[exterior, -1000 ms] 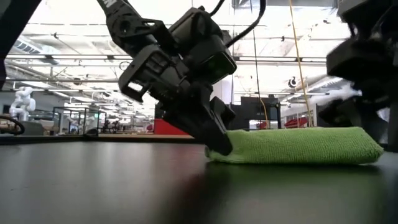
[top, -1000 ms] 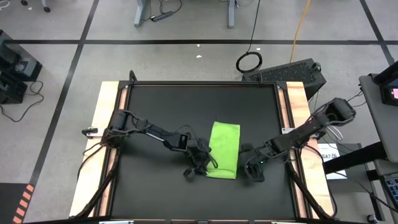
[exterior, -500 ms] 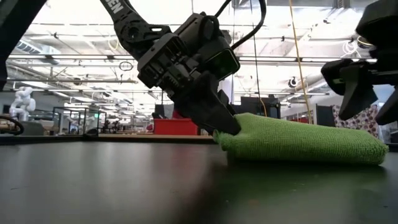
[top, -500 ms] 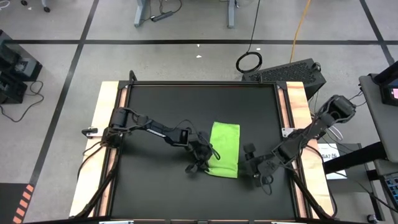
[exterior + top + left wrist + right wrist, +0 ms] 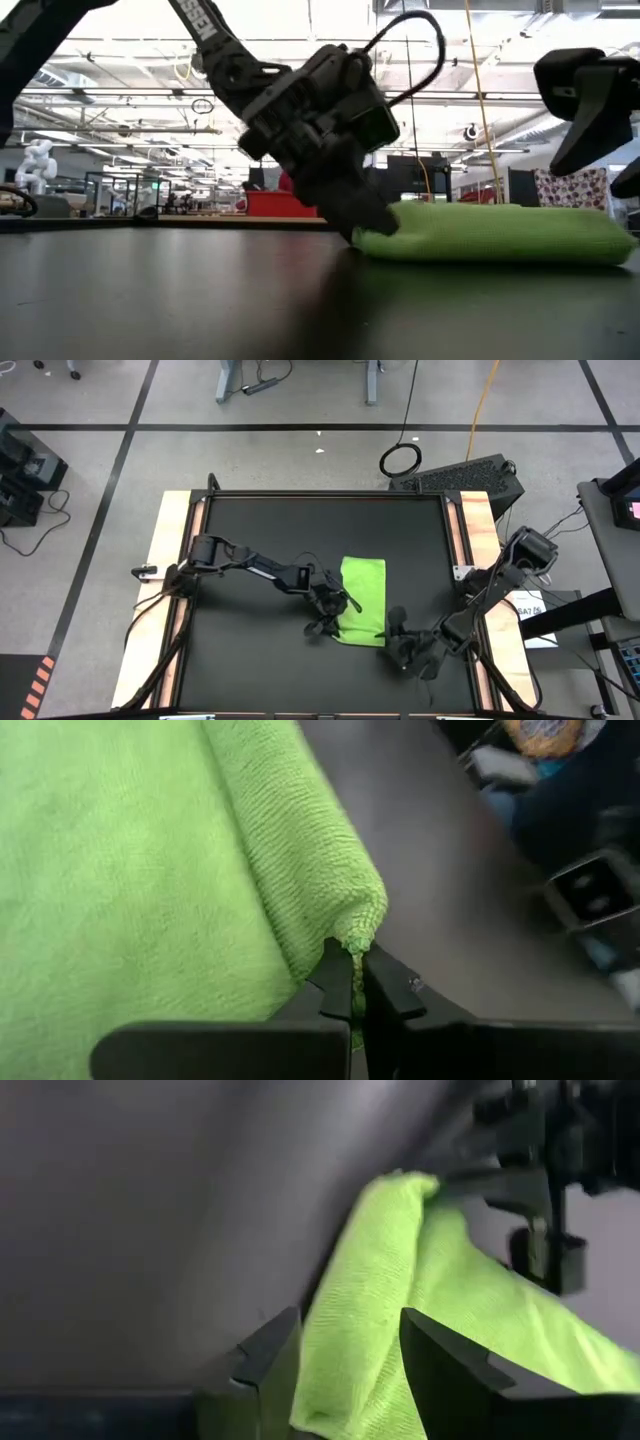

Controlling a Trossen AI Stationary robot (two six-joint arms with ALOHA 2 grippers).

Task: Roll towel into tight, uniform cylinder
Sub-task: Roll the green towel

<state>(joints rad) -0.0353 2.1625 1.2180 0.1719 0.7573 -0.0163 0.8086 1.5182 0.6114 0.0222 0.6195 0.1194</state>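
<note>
Towel (image 5: 362, 601) lay folded flat mid-counter (image 5: 250, 540). Left gripper (image 5: 350, 982) was clenched on towel's near corner. Right gripper (image 5: 340, 1365) hung released beside opposite near corner, fingers apart. Judged: grip both corners level, roll away evenly, keep tension.

Bright, even overhead light fills the scene, and the low view is backlit by glaring ceiling lamps. Beside the left gripper (image 5: 352, 982), the towel (image 5: 150, 870) is crisp; everything beyond it blurs.
</note>
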